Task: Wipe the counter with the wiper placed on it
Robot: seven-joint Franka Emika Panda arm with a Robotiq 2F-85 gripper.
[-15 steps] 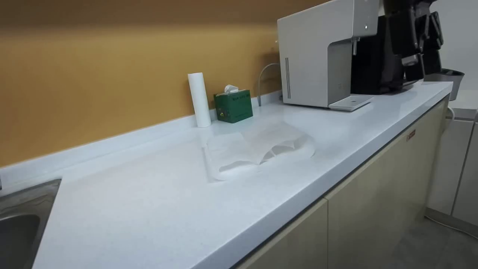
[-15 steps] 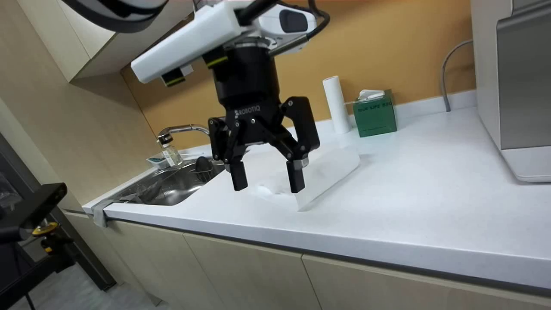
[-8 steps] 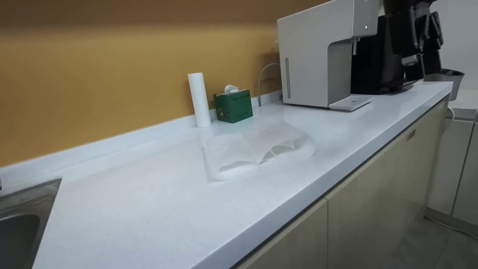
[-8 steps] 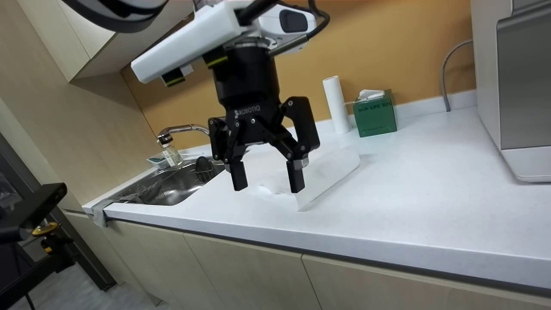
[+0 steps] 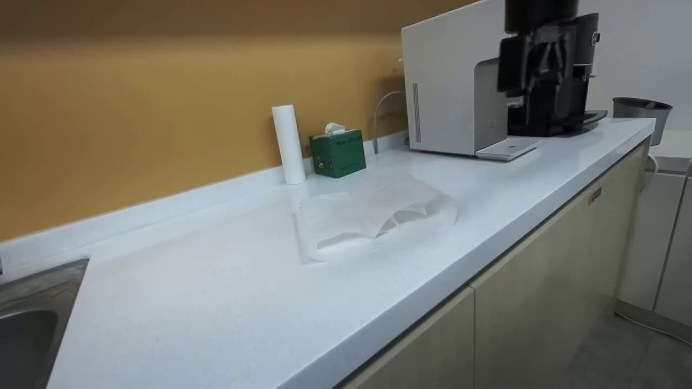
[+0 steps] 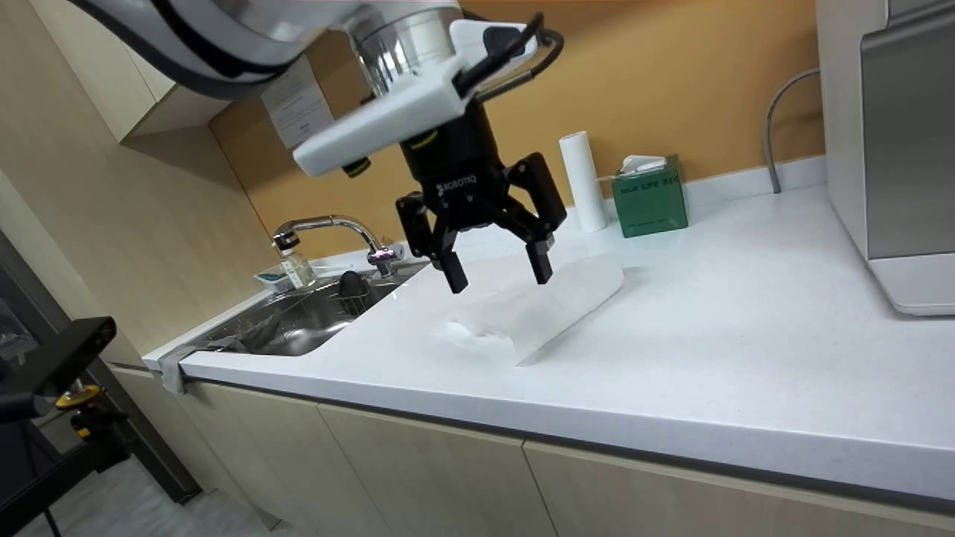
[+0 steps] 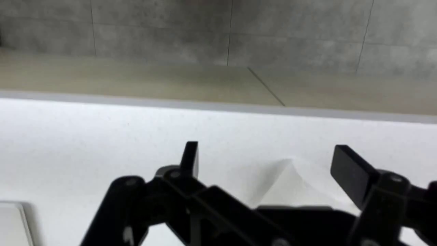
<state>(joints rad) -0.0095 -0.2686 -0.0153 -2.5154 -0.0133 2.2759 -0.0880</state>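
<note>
The wiper is a thin white sheet, creased and raised in folds, lying on the white counter (image 5: 178, 308). It shows in both exterior views, here (image 5: 373, 208) and here (image 6: 567, 302). In the wrist view a pointed corner of the wiper (image 7: 290, 186) shows between the fingers, and the rest is hidden by the gripper body. My gripper (image 6: 500, 279) is open and empty, in the air above the wiper and apart from it. Its spread fingers also show in the wrist view (image 7: 267, 153). In an exterior view the gripper (image 5: 532, 100) appears blurred at the upper right.
A white paper roll (image 5: 289, 145) and a green tissue box (image 5: 338, 154) stand by the back wall. A white dispenser (image 5: 443, 86) and a black machine (image 5: 586, 48) stand farther along. A sink (image 6: 313, 328) with a faucet lies at the counter's far end. The counter has a front edge (image 7: 205, 105).
My gripper has moved up and to the right in an exterior view, toward the back wall, tilting slightly; the faucet now shows more fully. The fingers stay open. The wiper has not moved.
</note>
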